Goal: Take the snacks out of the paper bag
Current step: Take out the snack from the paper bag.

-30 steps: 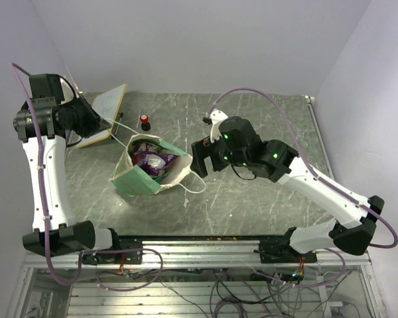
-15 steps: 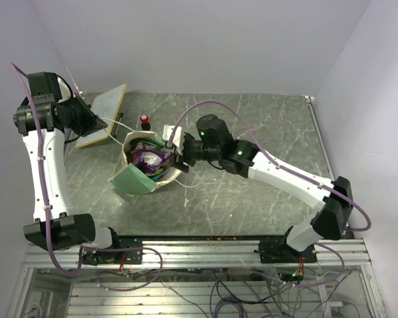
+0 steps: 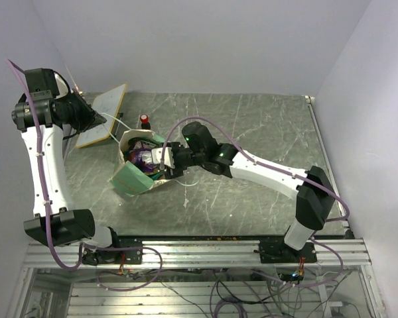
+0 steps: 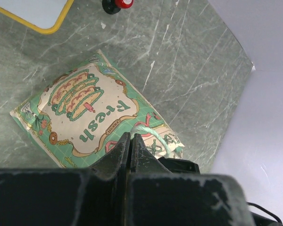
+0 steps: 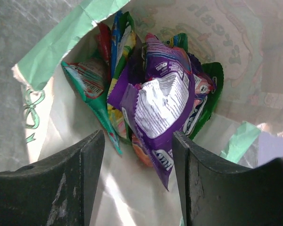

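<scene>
The paper bag [image 3: 129, 180] stands left of the table's middle, with its mouth facing up. It also shows in the left wrist view [image 4: 85, 113]. My left gripper [image 3: 96, 122] is shut on the bag's string handle [image 4: 151, 133] and holds it up and to the left. My right gripper [image 3: 160, 161] is open at the bag's mouth, over the cream inside [image 5: 132, 197]. Between its fingers [image 5: 137, 141] lie the snacks: a purple packet [image 5: 162, 101] on top, a teal-green one [image 5: 92, 87], a green one [image 5: 210, 89] and others underneath. The fingers touch none of them.
A small red-capped bottle [image 3: 144, 120] stands just behind the bag. A flat white board with a yellow rim [image 3: 106, 109] lies at the back left. Both also show in the left wrist view, the bottle [image 4: 117, 4] and the board [image 4: 33, 14].
My right arm has reached left from the table's middle and put its open gripper into the bag's mouth. The left gripper has kept hold of the string handle, nearly still.
</scene>
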